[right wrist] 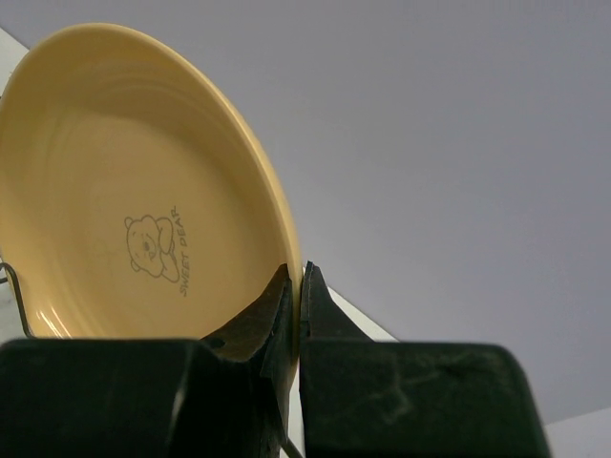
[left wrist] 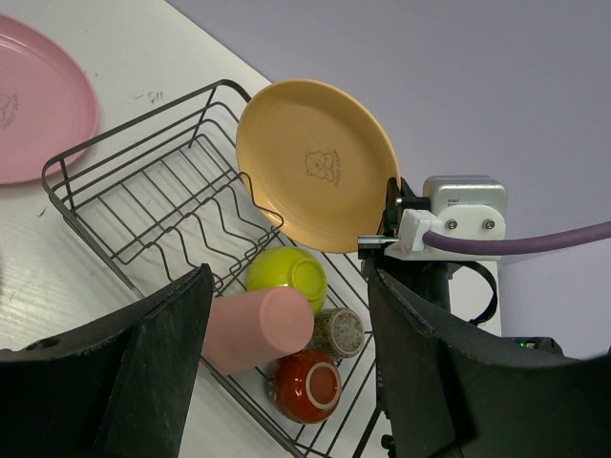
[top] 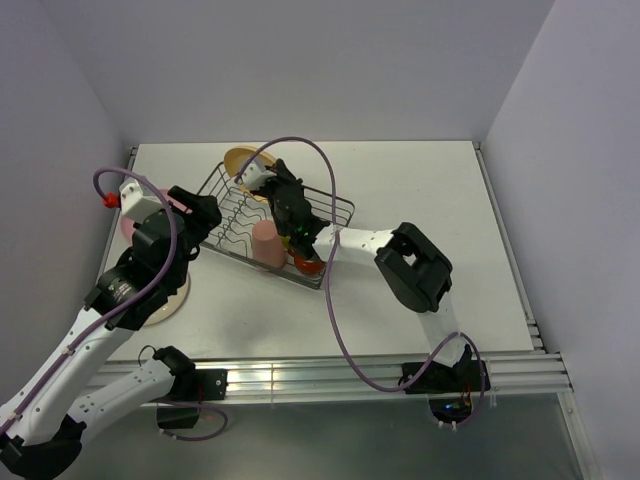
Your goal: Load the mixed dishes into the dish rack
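The silver wire dish rack [top: 340,208] stands mid-table; it also shows in the left wrist view [left wrist: 115,129]. My right gripper [top: 262,180] is shut on the rim of the tan-orange plate [top: 238,160], holding it on edge over the rack's far end [right wrist: 134,191]. In the rack lie the lime-green bowl [left wrist: 286,277], the salmon-pink tumbler [left wrist: 258,329], the grey-beige cup [left wrist: 336,332] and the red mug [left wrist: 305,386]. My left gripper [top: 205,215] is open and empty above the rack's left side. The pink plate [left wrist: 38,95] lies on the table left of the rack. The cream plate [top: 172,300] is mostly hidden under my left arm.
The white table [top: 420,180] is walled at the back and both sides. A purple cable [top: 330,170] loops over the rack from my right arm. A metal rail [top: 320,375] runs along the near edge.
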